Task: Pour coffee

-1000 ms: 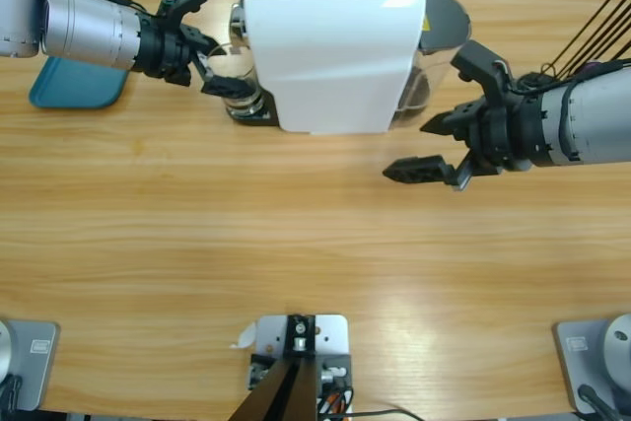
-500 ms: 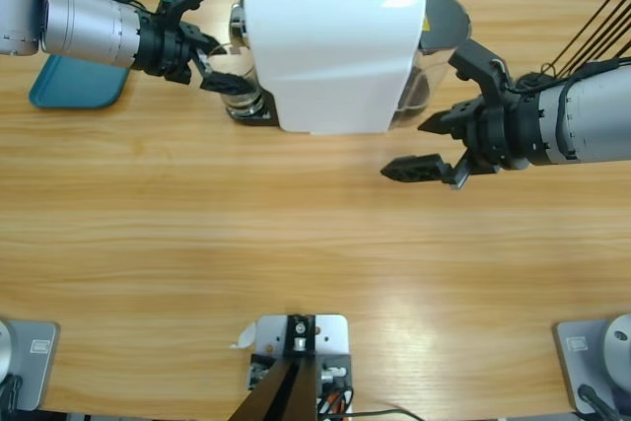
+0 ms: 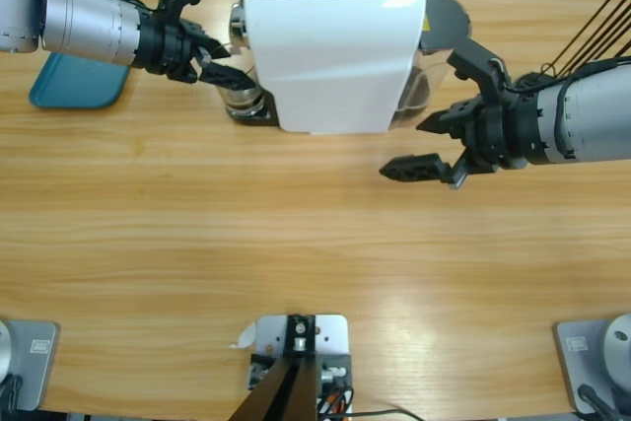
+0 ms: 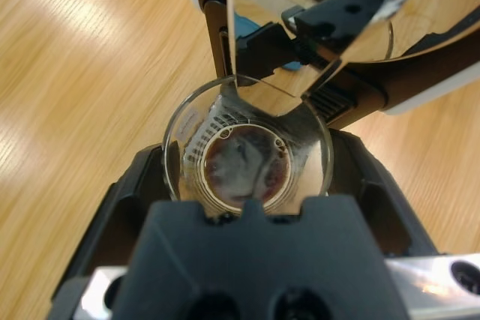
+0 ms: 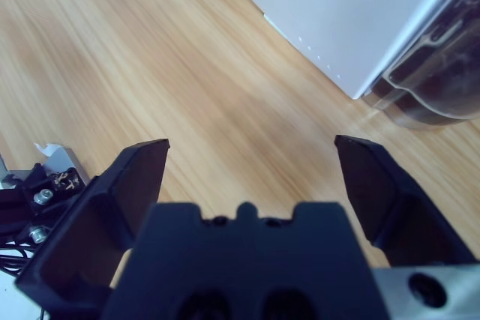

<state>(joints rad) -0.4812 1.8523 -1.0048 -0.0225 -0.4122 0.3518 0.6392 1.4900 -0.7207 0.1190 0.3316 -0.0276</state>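
— Two arms in frame. Status on the pour?

— Early, by my read. A shallow layer of coffee (image 4: 244,166) sits in the glass (image 4: 247,148), which stands on the drip stand under the chrome spout (image 4: 315,5) of the white coffee machine (image 3: 330,46). Nothing poured out of it yet; lifting, carrying and tipping are all left, I judge.

— Left gripper?

— My left gripper (image 3: 219,64) is at the glass. In the left wrist view one finger (image 4: 124,207) sits on either side of the glass wall, close in; I cannot tell if they press it or only bracket it.

— Right side?

— Right gripper (image 3: 427,145) hangs above bare table (image 3: 296,244), well apart from the glass, near the machine's rear water tank (image 5: 427,88). Fingers spread wide, nothing between them.

— Receiving cup?

— None visible. Only a teal tray (image 3: 74,86) beyond the left arm.
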